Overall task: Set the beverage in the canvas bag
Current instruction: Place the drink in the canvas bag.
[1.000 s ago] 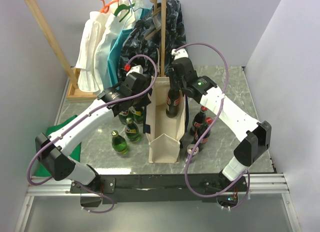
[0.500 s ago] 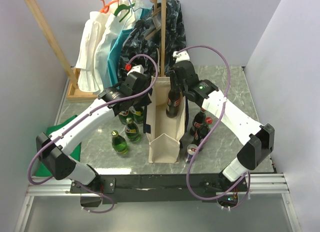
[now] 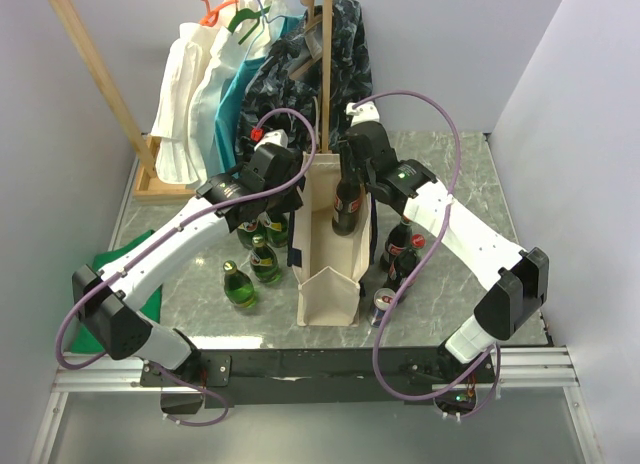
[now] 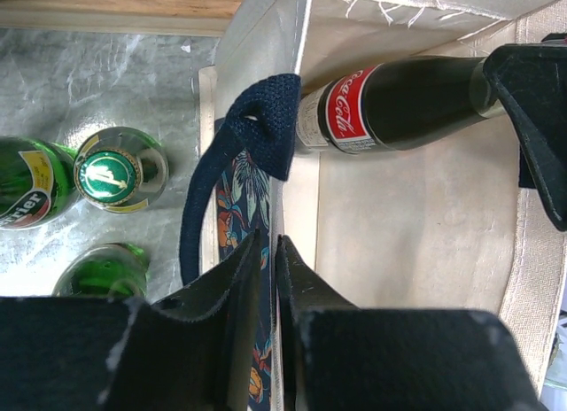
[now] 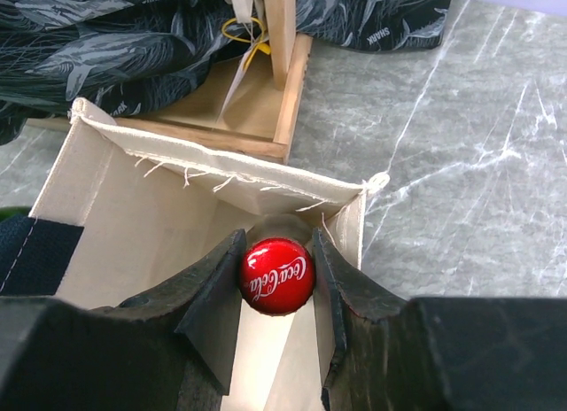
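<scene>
The right gripper point(image 5: 276, 271) pinches the cola bottle point(image 4: 399, 101) inside the canvas bag point(image 5: 151, 207). The left gripper point(image 4: 268, 260) has the bag's wall between nearly closed fingers, hold unclear. Slack there could tip it.

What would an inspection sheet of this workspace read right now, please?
Surface: grey marbled table; no spills seen.
Job's things: bag upright and open; Coke bottle upright in its mouth.
Clutter: green bottles left of the bag; spare Cokes and a can on its right; green cloth under the left arm.
Hands: right hand shut on the Coke bottle's neck; left hand astride the bag's wall, fingers nearly together, grip unclear.
Cables: purple cables loop over both arms; the right one hangs by the spare Cokes.
Surroundings: wooden rack with hung clothes behind; plain walls.
</scene>
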Controlling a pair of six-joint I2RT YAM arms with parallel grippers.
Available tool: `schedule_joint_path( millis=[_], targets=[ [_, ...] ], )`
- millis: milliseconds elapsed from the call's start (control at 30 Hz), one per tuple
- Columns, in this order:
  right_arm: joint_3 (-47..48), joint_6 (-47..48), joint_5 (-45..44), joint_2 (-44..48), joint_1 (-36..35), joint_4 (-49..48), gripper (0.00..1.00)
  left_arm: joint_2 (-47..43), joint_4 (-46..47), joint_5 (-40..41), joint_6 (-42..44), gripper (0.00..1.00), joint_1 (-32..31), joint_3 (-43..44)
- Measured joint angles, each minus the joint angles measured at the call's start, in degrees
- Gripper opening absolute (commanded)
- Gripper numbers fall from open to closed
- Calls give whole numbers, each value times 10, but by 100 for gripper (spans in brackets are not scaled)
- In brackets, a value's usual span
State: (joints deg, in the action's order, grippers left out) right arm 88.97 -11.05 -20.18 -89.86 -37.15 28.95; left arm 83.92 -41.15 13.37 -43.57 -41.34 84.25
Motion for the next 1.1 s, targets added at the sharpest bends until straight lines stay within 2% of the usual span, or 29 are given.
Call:
schedule_joint_path(
  millis=[133, 333, 633, 1100],
  targets=[
    [2, 0, -7, 0, 0, -2, 58, 0, 0, 0, 1, 18, 0, 0],
    [18, 0, -17, 2, 0, -16, 63, 0, 1, -1, 9, 18, 0, 0],
    [35, 0, -18, 4, 0, -19, 67, 2, 1, 0, 11, 19, 0, 4],
    [57, -14, -13, 40, 0, 36, 70, 2, 2, 0, 26, 33, 0, 22]
  ],
)
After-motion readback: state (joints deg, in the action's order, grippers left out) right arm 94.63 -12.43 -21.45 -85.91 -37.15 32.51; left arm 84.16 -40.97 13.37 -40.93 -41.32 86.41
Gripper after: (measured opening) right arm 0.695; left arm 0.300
